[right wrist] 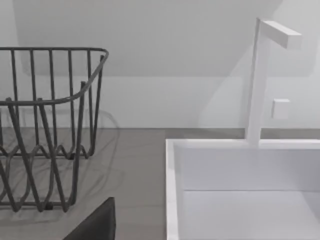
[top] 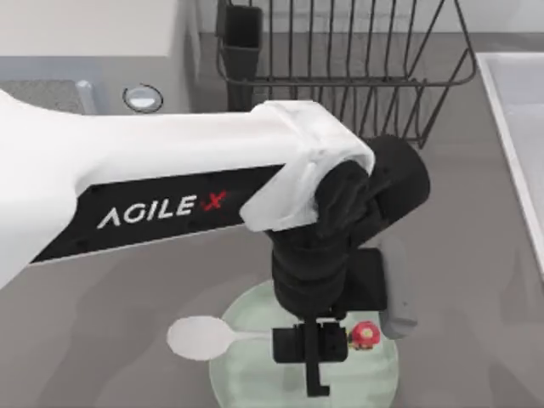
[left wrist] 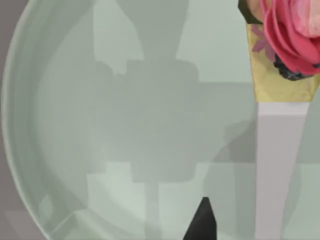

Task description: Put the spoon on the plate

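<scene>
The pale mint-green plate (top: 255,310) lies at the front middle of the table. My left gripper (top: 313,347) hangs just over it, shut on the thin handle of the white spoon (top: 197,337). The spoon lies crosswise: its oval bowl juts past the plate's left rim, and its red ornament (top: 365,333) is over the plate's right half. In the left wrist view the handle (left wrist: 277,170) and the red and yellow ornament (left wrist: 290,40) sit close above the plate (left wrist: 60,125), beside one dark fingertip (left wrist: 202,225). A dark tip of my right gripper (right wrist: 95,225) shows in the right wrist view.
A dark wire dish rack (top: 340,68) (right wrist: 45,125) stands at the back middle. A white sink basin (top: 518,127) (right wrist: 240,190) with a white faucet (right wrist: 260,80) runs along the right side. A pale block (top: 85,34) sits at the back left.
</scene>
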{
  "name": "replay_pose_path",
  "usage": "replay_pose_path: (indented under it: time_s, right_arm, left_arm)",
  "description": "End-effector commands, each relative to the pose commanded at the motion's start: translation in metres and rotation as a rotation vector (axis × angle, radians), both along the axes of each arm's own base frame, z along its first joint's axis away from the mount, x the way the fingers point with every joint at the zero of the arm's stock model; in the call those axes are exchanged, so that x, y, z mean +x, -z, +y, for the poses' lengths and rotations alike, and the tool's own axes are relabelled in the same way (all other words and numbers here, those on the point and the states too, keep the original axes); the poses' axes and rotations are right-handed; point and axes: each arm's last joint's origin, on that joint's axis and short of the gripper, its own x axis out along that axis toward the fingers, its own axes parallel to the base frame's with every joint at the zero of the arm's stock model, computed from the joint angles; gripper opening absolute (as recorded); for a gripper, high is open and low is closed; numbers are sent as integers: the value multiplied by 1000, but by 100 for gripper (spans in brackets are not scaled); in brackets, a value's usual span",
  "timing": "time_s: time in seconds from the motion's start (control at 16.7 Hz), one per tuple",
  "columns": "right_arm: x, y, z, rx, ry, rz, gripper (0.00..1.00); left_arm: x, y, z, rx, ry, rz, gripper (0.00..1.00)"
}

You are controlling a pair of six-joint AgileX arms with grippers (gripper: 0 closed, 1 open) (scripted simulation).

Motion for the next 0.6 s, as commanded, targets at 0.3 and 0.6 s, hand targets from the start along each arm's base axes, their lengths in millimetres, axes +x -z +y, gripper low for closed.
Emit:
replay_pose_path:
  time_s: [0.3, 0.6]
  right_arm:
    - [0, 0, 0, 0, 0, 0, 100]
    - [0, 0, 0, 0, 0, 0, 100]
  left_arm:
    - [-2, 0, -3, -2, 5, -2, 0]
    - [-9, -4, -2, -5, 38, 11, 0]
